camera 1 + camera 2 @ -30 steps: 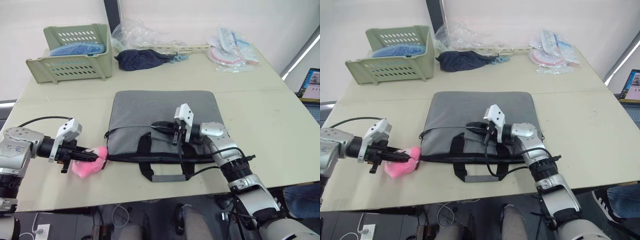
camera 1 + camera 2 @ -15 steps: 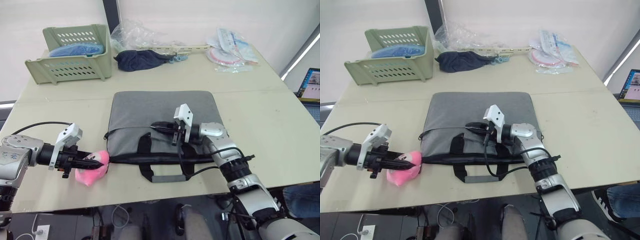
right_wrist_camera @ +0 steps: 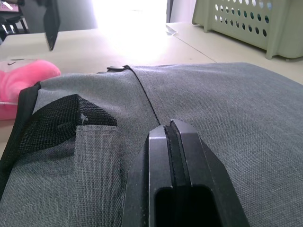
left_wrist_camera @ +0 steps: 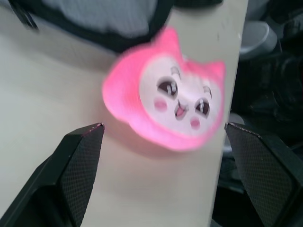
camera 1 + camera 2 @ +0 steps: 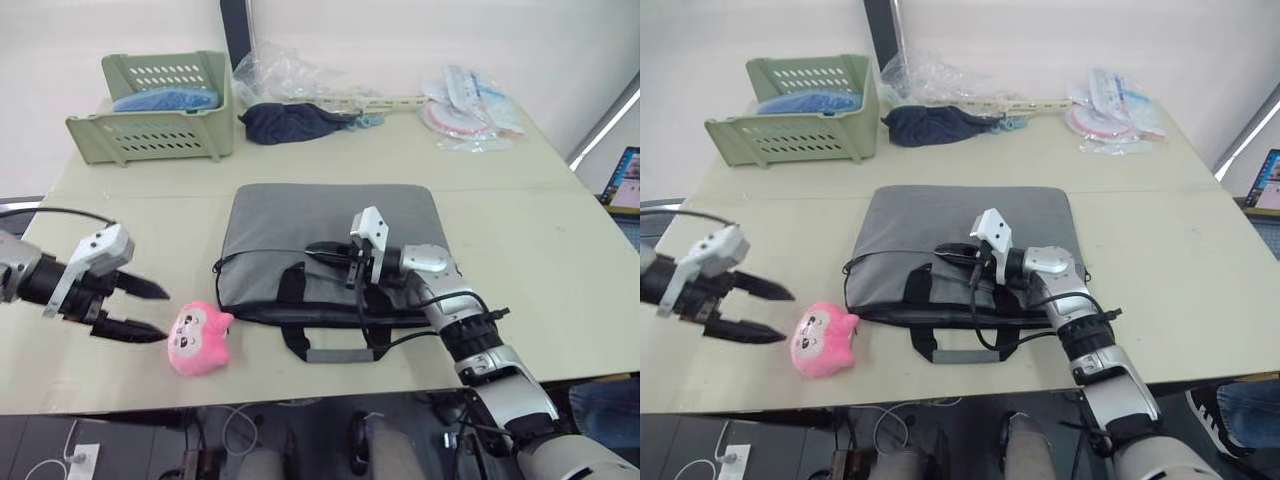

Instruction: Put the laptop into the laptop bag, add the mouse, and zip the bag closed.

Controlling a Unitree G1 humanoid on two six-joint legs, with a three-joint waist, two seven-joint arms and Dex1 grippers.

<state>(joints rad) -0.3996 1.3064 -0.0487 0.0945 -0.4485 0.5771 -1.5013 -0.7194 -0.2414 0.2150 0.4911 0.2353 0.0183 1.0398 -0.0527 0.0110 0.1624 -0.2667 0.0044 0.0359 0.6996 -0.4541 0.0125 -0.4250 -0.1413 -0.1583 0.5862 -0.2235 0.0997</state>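
Step in hand: the zipping stage appears to be wrapping up; the grey laptop bag (image 5: 325,245) is lying flat on the counter (image 5: 520,240), its near edge looking shut, with the zip pull seeming to sit at the bag's left corner beside the pink plush toy (image 5: 198,339).
Laptop and mouse: neither is lying out on the counter, so I am judging both to be inside the bag already, though the bag's cloth is hiding them.
Left end effector: the left end effector (image 5: 133,308) is hovering over the counter's near left part, fingers (image 4: 78,163) spread wide apart and holding nothing, pointing at the plush toy and apart from it.
Right end effector: the right end effector (image 5: 318,250) is resting on the bag's top panel near the strap (image 3: 71,123), fingers pressed together with nothing between them, pinning the bag down.
Next move: probably confirming that the zip has run to its very end; if a gap is remaining, the left end effector will be needing to return to the pull at the left corner and draw it on while the right one is bracing the bag.
Change from earlier: a second ago the left end effector was closed at the toy and the bag's left corner; now it is opened, let go and drawn back toward the robot's left. The plush toy is still sitting close to the bag with its face showing. The right end effector is staying put.
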